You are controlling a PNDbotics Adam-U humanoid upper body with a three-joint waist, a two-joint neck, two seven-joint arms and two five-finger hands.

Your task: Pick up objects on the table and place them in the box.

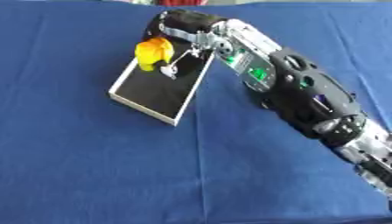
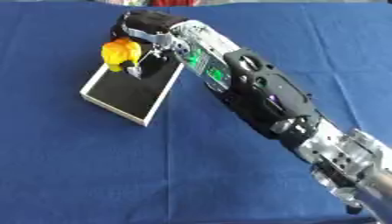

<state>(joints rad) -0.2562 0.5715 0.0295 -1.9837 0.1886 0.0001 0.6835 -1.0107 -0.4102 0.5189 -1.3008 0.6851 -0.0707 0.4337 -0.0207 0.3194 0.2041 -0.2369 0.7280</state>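
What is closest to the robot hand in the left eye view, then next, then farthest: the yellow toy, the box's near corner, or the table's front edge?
1. Yellow toy, right at the right robot hand, over the box's far end.
2. Box's near corner, toward the camera.
3. Table's front edge, at the bottom.

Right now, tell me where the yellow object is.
In the left eye view, the yellow object sits upper left, over the far end of the box, at the right hand.
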